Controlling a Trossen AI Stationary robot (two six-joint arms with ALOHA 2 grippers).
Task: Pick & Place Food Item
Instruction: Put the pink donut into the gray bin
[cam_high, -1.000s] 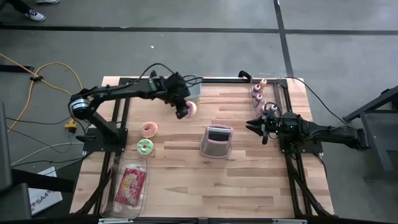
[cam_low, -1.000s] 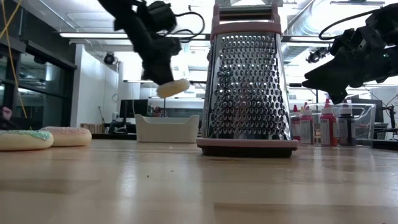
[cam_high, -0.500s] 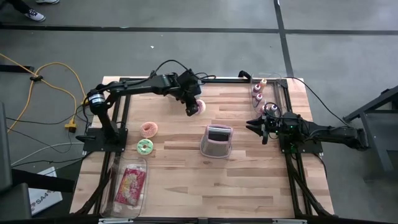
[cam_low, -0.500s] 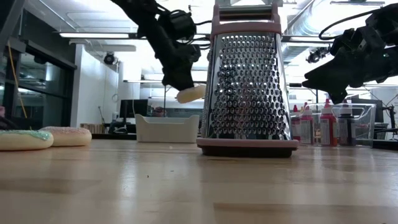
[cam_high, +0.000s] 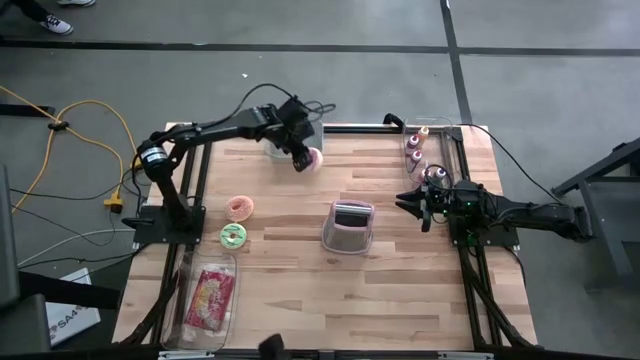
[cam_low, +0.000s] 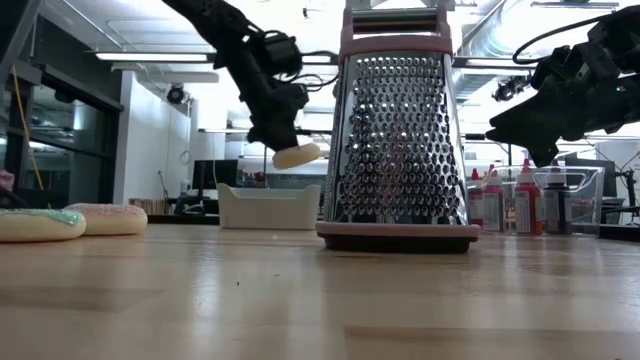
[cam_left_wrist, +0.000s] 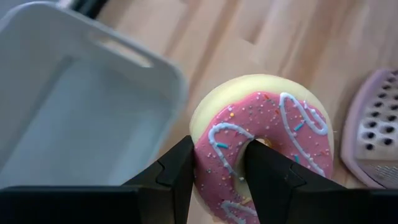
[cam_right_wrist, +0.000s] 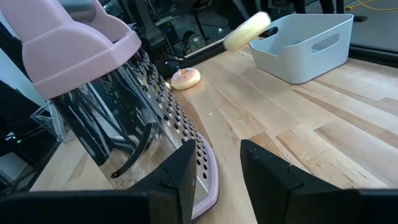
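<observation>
- The pink-iced donut (cam_left_wrist: 261, 140) is up in the air, at the far side of the table (cam_high: 300, 260), right beside the pale bin (cam_left_wrist: 74, 106). It does not touch the wood.
- The left gripper (cam_high: 300, 160) pinches the donut. One finger (cam_left_wrist: 273, 177) sits in the hole and the other presses on the outer edge, so the jaws are part way apart with the ring between them.
- From table height the donut (cam_low: 296, 155) shows side-on as a pale disc, hanging above the bin (cam_low: 268, 207). You cannot see its icing there.
- On the left side of the table lie a bag of snacks in a clear tray (cam_high: 210, 297), a green-iced donut (cam_high: 233, 235) and a pink donut (cam_high: 240, 207). Their toppings are too small to make out from above.
- In the middle stands the pink grater (cam_high: 348, 227), upright on the wood. The low camera cuts off its handle at the top.
- The left wrist camera sees only one edge of the grater (cam_left_wrist: 373, 134).
- On the right, a clear box of small bottles (cam_high: 415, 150) sits by the far corner. The labels cannot be read.
- The right gripper (cam_high: 407, 205) waits at the right edge, well away from the donut. Its two fingers are partly open and hold nothing.
- Past those fingers the grater (cam_right_wrist: 112, 93) fills much of the right wrist picture.
</observation>
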